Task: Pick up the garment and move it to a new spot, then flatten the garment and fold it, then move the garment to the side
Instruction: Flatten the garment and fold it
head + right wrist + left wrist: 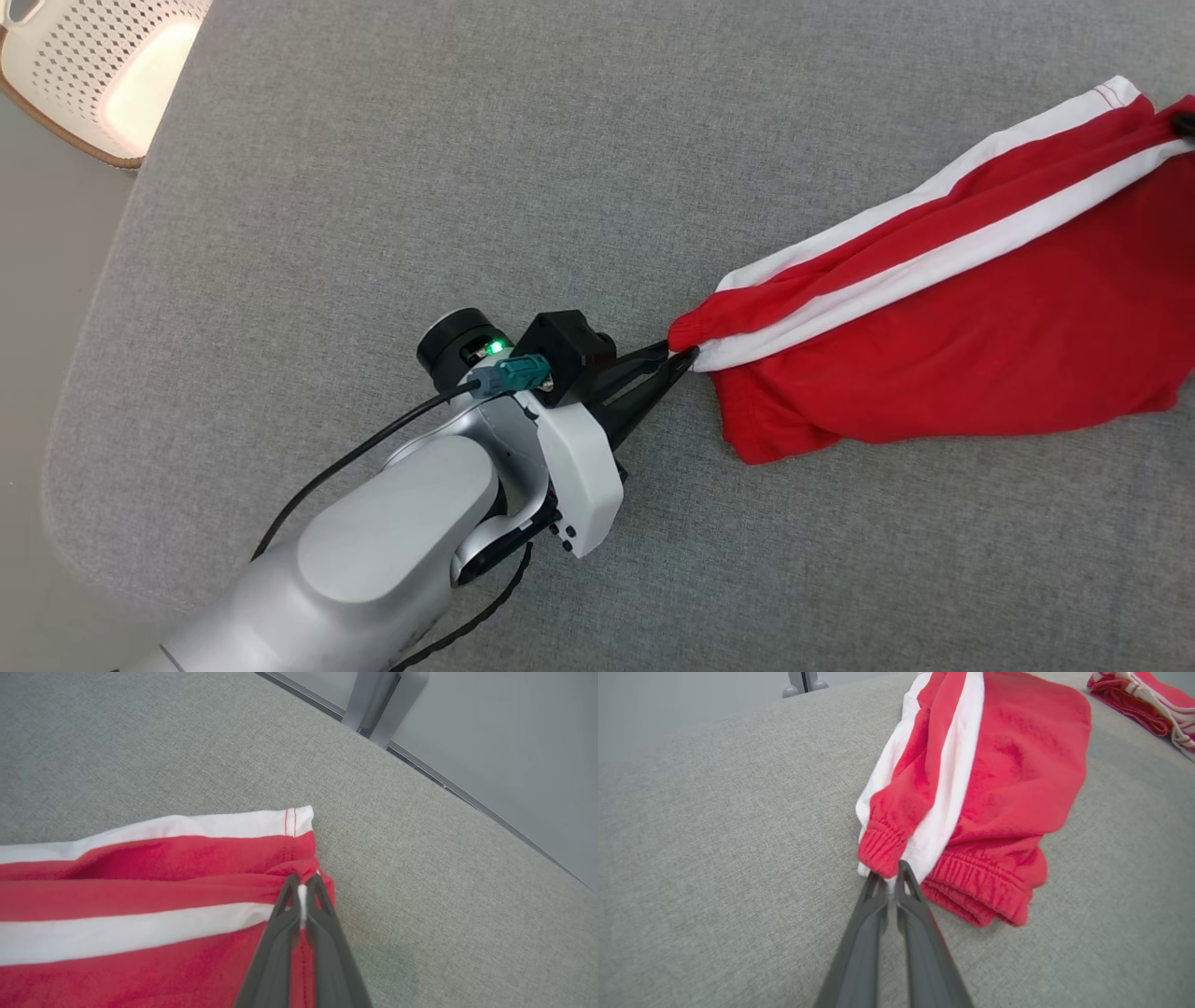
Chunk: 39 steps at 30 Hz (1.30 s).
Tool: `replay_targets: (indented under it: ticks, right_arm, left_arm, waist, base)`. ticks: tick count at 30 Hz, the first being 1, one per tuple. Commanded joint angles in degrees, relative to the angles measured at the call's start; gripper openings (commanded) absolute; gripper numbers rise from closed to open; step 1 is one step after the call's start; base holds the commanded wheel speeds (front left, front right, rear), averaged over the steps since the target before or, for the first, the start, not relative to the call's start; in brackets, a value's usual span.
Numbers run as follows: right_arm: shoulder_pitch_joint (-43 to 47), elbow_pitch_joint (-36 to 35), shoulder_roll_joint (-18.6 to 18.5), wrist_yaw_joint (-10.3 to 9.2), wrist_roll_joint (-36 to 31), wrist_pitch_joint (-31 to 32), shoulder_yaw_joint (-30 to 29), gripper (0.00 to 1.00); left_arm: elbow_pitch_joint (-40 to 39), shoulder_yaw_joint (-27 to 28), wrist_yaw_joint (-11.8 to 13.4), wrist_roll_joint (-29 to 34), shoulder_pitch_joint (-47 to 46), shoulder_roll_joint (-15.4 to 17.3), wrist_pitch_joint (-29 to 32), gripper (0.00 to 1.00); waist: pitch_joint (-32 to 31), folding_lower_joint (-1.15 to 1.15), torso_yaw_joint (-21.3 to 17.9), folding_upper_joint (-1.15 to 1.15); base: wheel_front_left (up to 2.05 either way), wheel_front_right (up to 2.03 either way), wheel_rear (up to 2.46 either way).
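Garment (pixel 980 327) stretches between pinching left hand (pixel 890 873) and right hand (pixel 302 883).

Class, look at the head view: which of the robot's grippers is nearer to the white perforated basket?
Left. The left gripper, clamped on the elastic end of the red garment, sits mid-surface, toward the basket; the right gripper pinches the far hem, farther away.

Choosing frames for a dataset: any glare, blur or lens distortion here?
Head view: evenly lit, though the white laundry basket is blown out. Left wrist view: wide-angle bending curves the grey cushion; the red striped garment is crisp, the left gripper soft near the lens. Right wrist view: the right gripper blurs toward the bottom edge; a faint shadow lies beside it.
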Motion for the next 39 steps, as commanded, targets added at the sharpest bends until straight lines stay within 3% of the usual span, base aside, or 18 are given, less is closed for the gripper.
replay_targets:
  ticks: [1,10,11,12,13,19,32,39]
  right_arm:
    - [-0.8,0.8,0.0,-0.13,-0.2,-0.9,0.4,0.0]
    - [-3.3,4.5,0.8,-0.13,-0.3,-4.6,2.0,0.0]
    - [-3.5,4.9,1.0,-0.13,0.0,-4.9,2.1,0.0]
    - [-3.8,5.2,1.1,-0.13,-0.2,-5.5,2.0,0.71]
    - [-4.3,5.9,1.1,-0.13,-0.8,-6.3,1.8,1.0]
    - [-6.0,9.3,2.7,-0.13,-3.1,-12.9,0.5,1.0]
    - [-3.1,18.1,8.4,-0.13,-10.4,-40.1,-5.1,1.0]
    - [4.7,17.5,13.4,-0.13,-11.0,-55.6,-9.6,1.0]
  left_arm:
    - [0.6,-0.2,-0.3,-0.4,-1.1,0.0,-0.4,0.0]
    - [3.2,-0.4,-0.5,-1.0,-3.2,-1.7,-2.3,0.0]
    - [3.5,-0.4,-0.6,-1.0,-3.4,-1.8,-2.5,0.22]
    - [3.9,-0.3,-0.5,-0.9,-3.7,-2.0,-2.8,0.9]
    - [4.3,0.0,-0.2,-0.8,-4.0,-2.2,-3.1,1.0]
    - [6.7,1.5,2.2,0.4,-5.1,-2.8,-6.3,1.0]
    - [14.2,9.0,8.2,-1.0,-3.7,-3.2,-13.0,1.0]
    - [7.2,21.1,12.1,2.4,2.4,-1.8,-13.5,1.0]
  waist:
    - [0.2,0.0,0.2,0.0]
    - [1.8,0.0,1.0,0.0]
    - [1.9,0.0,1.0,0.0]
    - [2.1,0.0,1.0,0.0]
    - [2.3,0.0,1.0,0.0]
    - [2.8,0.0,1.0,0.0]
    - [-0.7,0.0,-1.4,0.0]
    - [-6.0,0.0,-5.1,0.0]
  base:
    - [0.0,0.0,0.0]
    - [0.0,0.0,0.0]
    - [0.0,0.0,0.0]
    - [0.0,0.0,0.0]
    - [0.0,0.0,0.0]
    - [0.0,0.0,0.0]
    - [0.0,0.0,0.0]
    - [0.0,0.0,0.0]
